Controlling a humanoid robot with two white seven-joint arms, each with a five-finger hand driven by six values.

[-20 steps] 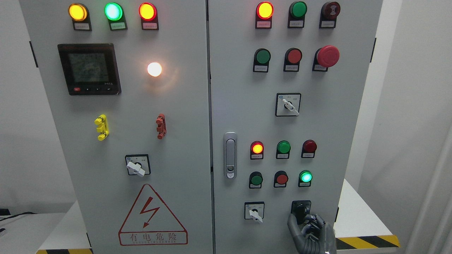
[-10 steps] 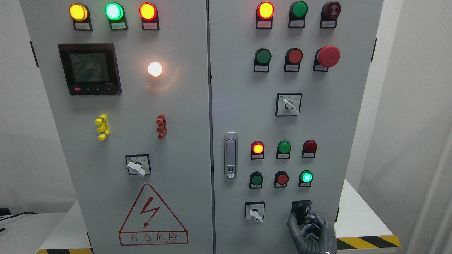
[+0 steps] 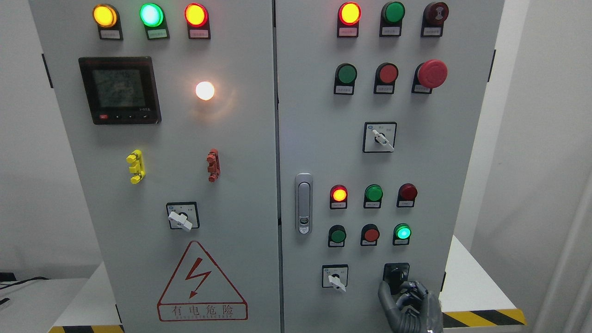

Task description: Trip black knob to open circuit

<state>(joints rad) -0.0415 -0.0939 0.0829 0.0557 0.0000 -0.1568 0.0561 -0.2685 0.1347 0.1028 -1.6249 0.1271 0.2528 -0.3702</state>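
My right robot hand (image 3: 409, 300) comes up from the bottom edge, right of the middle, and sits at the black knob (image 3: 395, 276) in the lower right of the cabinet (image 3: 259, 138). The thumb stands on the knob's left side and the curled fingers (image 3: 416, 292) crowd its lower right, so the knob lies between them. I judge this a pinch meant for turning, but the knob and my dark fingers blend together and I cannot tell whether I am truly clamped on it or only touching it. My left robot hand is out of view.

The knob sits on its own black plate in the bottom row of the right door, just right of a white selector switch (image 3: 335, 277) and below a lit green lamp (image 3: 403, 231). Reaching from underneath keeps my palm off the lamps and push buttons above, and well away from the red mushroom stop button (image 3: 432, 73) in the upper right.

The knob's pointer is hard to read against its plate, so I cannot say which way it is set. I take the circuit as not yet tripped. The turn will need a firm hold on both flanks, since a loose pinch would slip round the knob instead of carrying it.
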